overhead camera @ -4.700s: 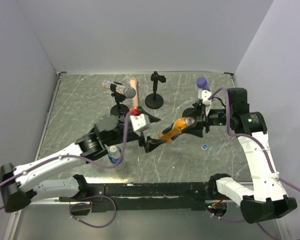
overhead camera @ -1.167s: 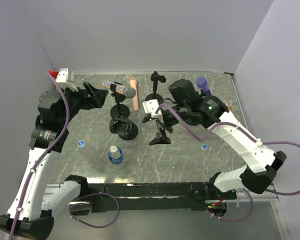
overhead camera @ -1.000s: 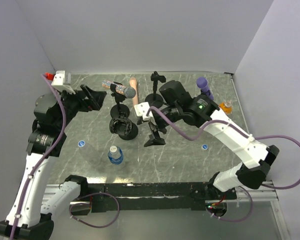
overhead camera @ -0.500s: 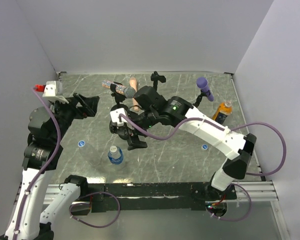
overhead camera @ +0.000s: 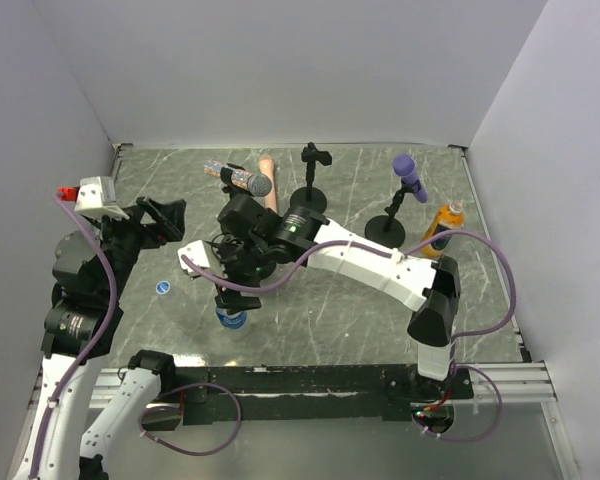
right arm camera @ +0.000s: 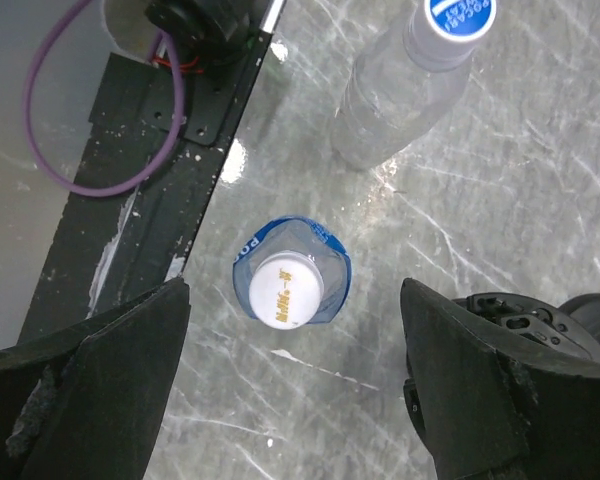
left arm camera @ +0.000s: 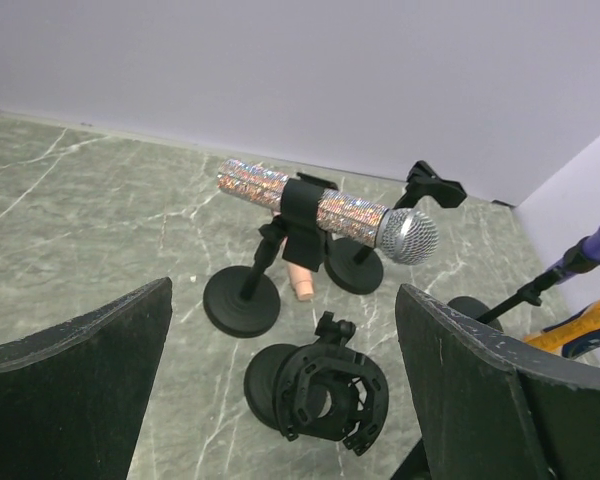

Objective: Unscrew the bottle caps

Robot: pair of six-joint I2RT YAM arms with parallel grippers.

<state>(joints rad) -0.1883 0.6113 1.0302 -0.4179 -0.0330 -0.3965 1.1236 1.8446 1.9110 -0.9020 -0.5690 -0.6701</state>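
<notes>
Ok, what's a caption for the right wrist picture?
Right gripper, open, hovers above the white cap of a blue bottle; blue-capped clear bottle nearby.

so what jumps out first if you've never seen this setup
The right arm reaches far across the table, its open hand hovering over a small upright bottle with a whitish cap near the front edge. Behind it a glittery microphone sits clipped in a stand, and an orange bottle stands at the right edge.

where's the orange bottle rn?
Top view: the orange bottle sits on the right side, just right of the purple microphone stand, away from both grippers.
</notes>
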